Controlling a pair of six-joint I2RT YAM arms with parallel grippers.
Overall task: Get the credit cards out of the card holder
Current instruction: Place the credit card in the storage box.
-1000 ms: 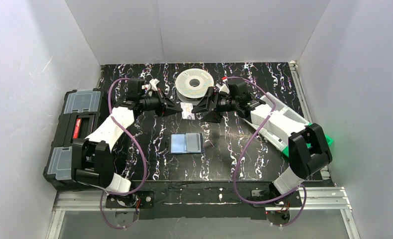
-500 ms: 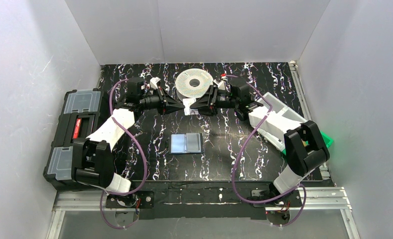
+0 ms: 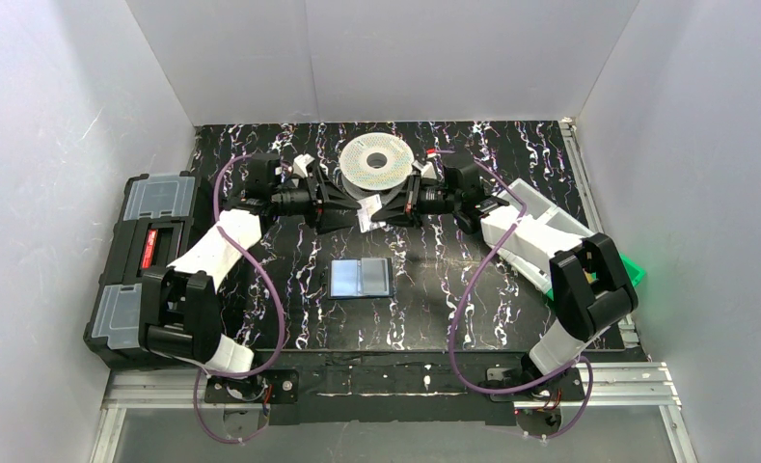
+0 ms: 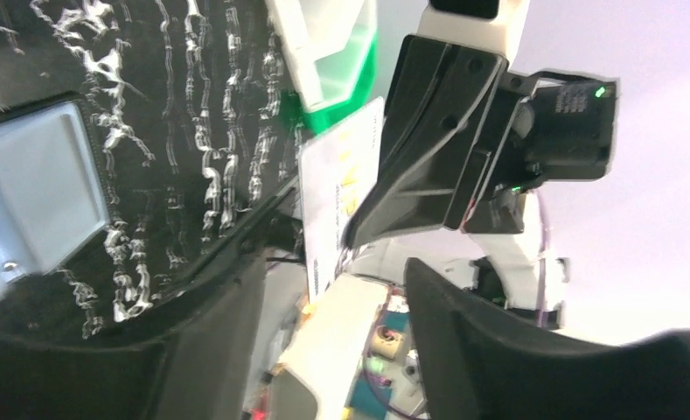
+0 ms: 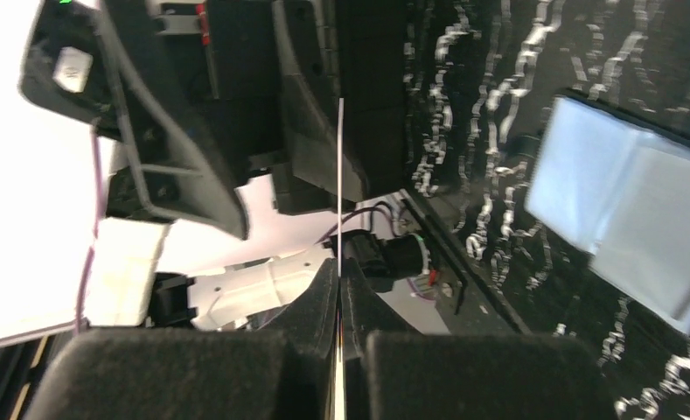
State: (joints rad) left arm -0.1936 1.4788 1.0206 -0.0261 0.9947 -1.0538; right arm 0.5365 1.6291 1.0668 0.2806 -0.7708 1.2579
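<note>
The card holder lies open and flat mid-table, its bluish-grey inside facing up; it also shows in the left wrist view and the right wrist view. One pale credit card hangs in the air between the two grippers, behind the holder. My right gripper is shut on the card, which shows edge-on as a thin line running into the pinched fingertips. My left gripper faces it, open, its fingers spread on either side of the card's near end without touching it.
A white perforated disc lies just behind the grippers. A large black toolbox sits off the mat's left edge. A green and white bin stands at the right, behind the right arm. White walls close in three sides.
The right gripper has closed on the card. The left gripper, shut on it before, has opened and let go. Both grippers have stayed nearly in place.
</note>
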